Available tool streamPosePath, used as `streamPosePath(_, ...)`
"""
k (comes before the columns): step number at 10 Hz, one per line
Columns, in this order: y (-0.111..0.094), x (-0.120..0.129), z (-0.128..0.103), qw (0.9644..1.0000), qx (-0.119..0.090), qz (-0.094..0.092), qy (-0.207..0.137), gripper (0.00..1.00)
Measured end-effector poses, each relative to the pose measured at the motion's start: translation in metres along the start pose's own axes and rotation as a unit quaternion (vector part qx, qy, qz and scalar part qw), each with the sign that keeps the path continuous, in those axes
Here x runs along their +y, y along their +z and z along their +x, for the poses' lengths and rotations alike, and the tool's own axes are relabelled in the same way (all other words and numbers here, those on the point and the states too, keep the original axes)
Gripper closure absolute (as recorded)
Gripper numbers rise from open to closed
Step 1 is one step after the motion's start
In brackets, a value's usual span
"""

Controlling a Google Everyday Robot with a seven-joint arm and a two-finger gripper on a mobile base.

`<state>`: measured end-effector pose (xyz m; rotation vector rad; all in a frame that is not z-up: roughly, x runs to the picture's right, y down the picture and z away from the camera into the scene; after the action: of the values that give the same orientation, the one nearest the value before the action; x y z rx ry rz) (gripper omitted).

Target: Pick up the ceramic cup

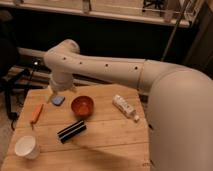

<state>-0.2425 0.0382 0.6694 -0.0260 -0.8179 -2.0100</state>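
The ceramic cup [26, 146] stands untouched on the worktop [110, 145], well left of the bowl [82, 106] and nearer the camera. The gripper [57, 93] seemingly hovers just left-behind the bowl; its jaws are open. Approach, grasp and lift all remain.

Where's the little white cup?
In the camera view, the ceramic cup sits on the table, front-left corner, near the orange tool; the gripper hovers by the blue pad.
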Motion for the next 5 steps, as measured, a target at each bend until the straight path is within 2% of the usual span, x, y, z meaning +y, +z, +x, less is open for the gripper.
streamPosePath(2,0.005,-0.058,-0.010,0.9985,-0.008,0.008,-0.053,0.20)
streamPosePath(3,0.010,-0.078,-0.018,0.9973,-0.016,0.008,-0.072,0.20)
streamPosePath(4,0.027,-0.101,-0.031,0.9951,-0.036,0.000,-0.092,0.20)
streamPosePath(5,0.040,-0.113,-0.038,0.9934,-0.050,-0.007,-0.103,0.20)
